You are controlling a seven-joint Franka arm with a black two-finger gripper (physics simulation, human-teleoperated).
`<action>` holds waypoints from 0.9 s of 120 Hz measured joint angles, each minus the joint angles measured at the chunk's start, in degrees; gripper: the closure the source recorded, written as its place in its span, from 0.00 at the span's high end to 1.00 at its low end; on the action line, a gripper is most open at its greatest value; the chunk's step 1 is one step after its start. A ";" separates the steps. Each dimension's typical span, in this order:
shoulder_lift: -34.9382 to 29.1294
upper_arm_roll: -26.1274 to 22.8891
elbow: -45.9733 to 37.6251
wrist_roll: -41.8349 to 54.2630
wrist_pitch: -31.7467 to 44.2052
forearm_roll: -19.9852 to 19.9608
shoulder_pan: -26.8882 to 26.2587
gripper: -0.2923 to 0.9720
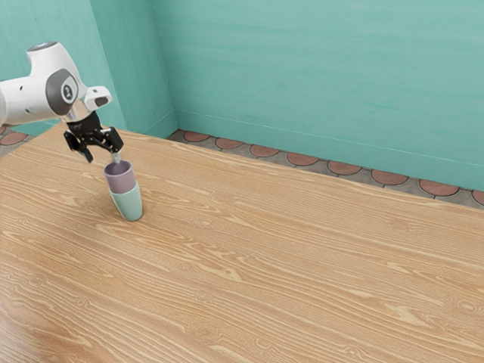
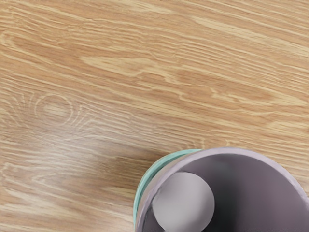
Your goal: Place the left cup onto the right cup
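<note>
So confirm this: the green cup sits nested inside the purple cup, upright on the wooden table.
Wrong way round: the purple cup sits nested inside the green cup, upright on the wooden table. The exterior view shows it; the wrist view shows the green rim outside the purple one.

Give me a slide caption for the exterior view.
Purple cup nested in green cup on wooden table, open gripper just above.

Light wood-grain table [image 1: 302,257] in front of me, teal cup [image 1: 130,206] standing on it, purple cup [image 1: 119,177] nested inside.
</note>
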 joint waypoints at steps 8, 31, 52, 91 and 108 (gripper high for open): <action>-0.66 0.00 -0.23 0.03 -0.02 0.04 -0.20 0.76; -2.52 0.00 -0.94 0.11 -0.25 0.14 -0.90 0.76; -5.07 0.00 -1.36 -1.93 -2.75 1.05 -2.49 0.77; -12.20 -0.09 -3.49 -9.29 -8.60 6.10 -7.37 0.77; -15.01 -0.03 -4.48 -11.31 -10.46 6.90 -8.76 0.77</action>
